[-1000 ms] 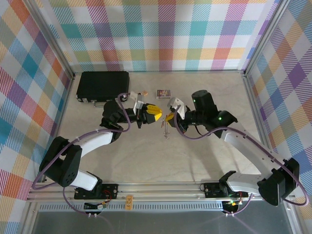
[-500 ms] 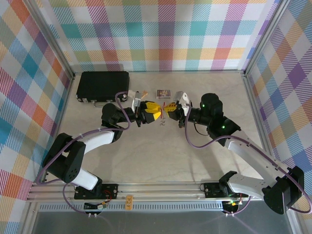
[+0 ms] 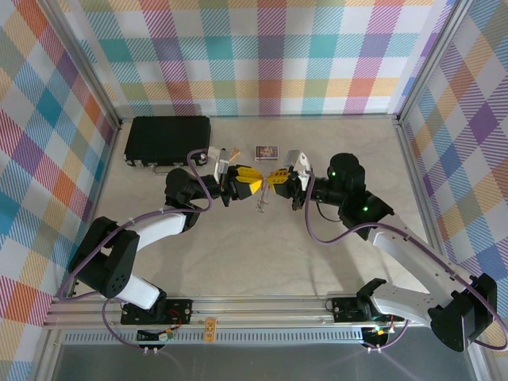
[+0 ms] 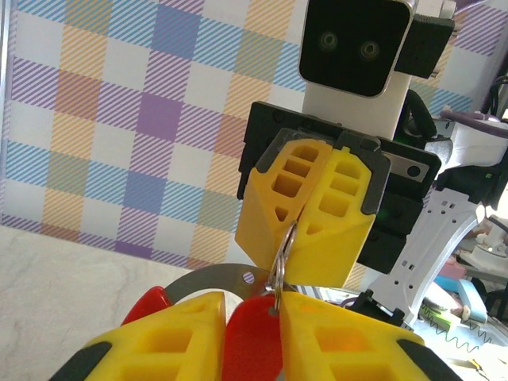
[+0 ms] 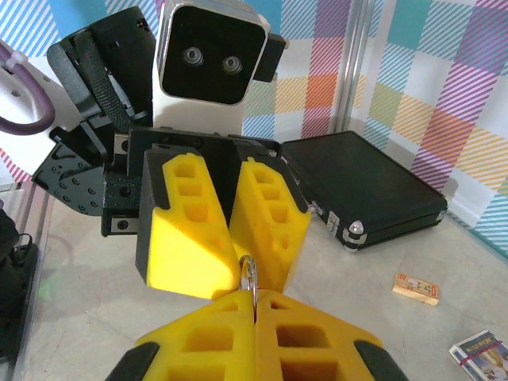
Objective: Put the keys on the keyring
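My two grippers meet tip to tip over the middle of the table. My right gripper (image 3: 275, 179) (image 5: 254, 295) is shut on the keyring (image 5: 249, 274), a thin metal ring (image 4: 279, 262) pinched edge-on between its yellow fingertips. My left gripper (image 3: 255, 181) (image 4: 254, 305) is closing on the red head of one of the keys (image 4: 254, 341), and the ring runs through the hole in that head. Beside it a flat curved grey metal piece (image 4: 210, 283) with a red end sits against the ring. A small metal bit (image 3: 260, 208) dangles below the grippers.
A black case (image 3: 168, 140) (image 5: 365, 190) lies at the back left. A small tan block (image 3: 235, 152) (image 5: 416, 289) and a printed card (image 3: 267, 151) (image 5: 480, 353) lie just behind the grippers. Checked walls enclose the table on three sides.
My right gripper has risen and turned a little with the ring, and still faces the left gripper tip to tip. The left gripper has barely moved.
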Motion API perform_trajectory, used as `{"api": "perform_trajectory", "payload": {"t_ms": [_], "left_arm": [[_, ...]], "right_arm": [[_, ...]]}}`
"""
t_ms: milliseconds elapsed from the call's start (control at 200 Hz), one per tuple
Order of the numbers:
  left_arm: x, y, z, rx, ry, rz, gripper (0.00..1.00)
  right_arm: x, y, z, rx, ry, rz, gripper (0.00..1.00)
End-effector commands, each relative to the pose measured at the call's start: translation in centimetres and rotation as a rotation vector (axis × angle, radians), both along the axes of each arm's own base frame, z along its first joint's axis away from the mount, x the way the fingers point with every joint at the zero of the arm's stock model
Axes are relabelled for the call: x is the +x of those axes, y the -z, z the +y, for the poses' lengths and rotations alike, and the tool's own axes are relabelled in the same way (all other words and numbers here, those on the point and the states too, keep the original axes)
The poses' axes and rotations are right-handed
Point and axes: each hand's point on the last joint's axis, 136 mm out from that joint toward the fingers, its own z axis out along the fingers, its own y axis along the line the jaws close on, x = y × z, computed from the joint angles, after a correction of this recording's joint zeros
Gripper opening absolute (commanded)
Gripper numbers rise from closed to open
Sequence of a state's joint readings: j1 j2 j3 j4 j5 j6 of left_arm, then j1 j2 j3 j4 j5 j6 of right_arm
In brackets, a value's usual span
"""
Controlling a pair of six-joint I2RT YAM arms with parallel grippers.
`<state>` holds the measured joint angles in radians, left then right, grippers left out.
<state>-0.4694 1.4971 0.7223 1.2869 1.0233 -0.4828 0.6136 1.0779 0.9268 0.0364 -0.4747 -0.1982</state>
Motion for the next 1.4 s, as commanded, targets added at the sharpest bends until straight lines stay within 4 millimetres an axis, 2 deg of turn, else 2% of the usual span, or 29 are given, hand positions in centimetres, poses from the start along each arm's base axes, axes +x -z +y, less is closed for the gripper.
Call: {"api": "perform_trajectory", "payload": {"t_ms": [0,100,165,335,495,660,875,1010,1165,1335,1395], "left_arm": [[-0.6,-2.4,0.2,-0.047,0.001,-0.083,0.24],[-0.9,-2.8,0.3,-0.05,0.007,-0.094,0.24],[-1.2,-2.9,0.2,-0.047,0.019,-0.099,0.2],[-1.4,-2.3,-0.3,-0.033,0.049,-0.086,0.18],[-1.6,-1.9,-0.6,-0.022,0.07,-0.082,0.0],[-1.6,-1.4,-0.7,-0.012,0.083,-0.069,0.0],[-1.7,-0.3,-1.3,0.005,0.11,-0.035,0.0],[-1.2,0.4,-1.5,0.014,0.108,-0.015,0.0],[-1.3,0.5,-1.9,0.015,0.118,-0.012,0.0],[-1.4,-0.2,-1.7,0.002,0.107,-0.023,0.0],[-1.5,-0.8,-1.5,-0.009,0.095,-0.033,0.07]], "right_arm": [[-0.9,-0.9,-0.1,0.026,-0.035,-0.028,0.0],[-0.9,-0.7,-0.1,0.021,-0.039,-0.018,0.0],[-0.8,-0.7,-0.1,0.025,-0.037,-0.017,0.0],[-0.9,-0.8,0.0,0.03,-0.044,-0.019,0.0],[-0.9,-0.9,0.2,0.036,-0.053,-0.015,0.0],[-0.7,-1.6,0.0,0.081,-0.03,-0.043,0.0],[-0.6,-3.8,-0.2,0.175,-0.016,-0.113,0.0],[-0.8,-5.1,-0.3,0.227,-0.025,-0.099,0.0],[-0.9,-5.3,-0.2,0.233,-0.035,-0.094,0.0],[-0.7,-4.4,-0.2,0.207,-0.023,-0.085,0.0],[-0.6,-4.0,-0.3,0.196,-0.014,-0.084,0.0]]}}
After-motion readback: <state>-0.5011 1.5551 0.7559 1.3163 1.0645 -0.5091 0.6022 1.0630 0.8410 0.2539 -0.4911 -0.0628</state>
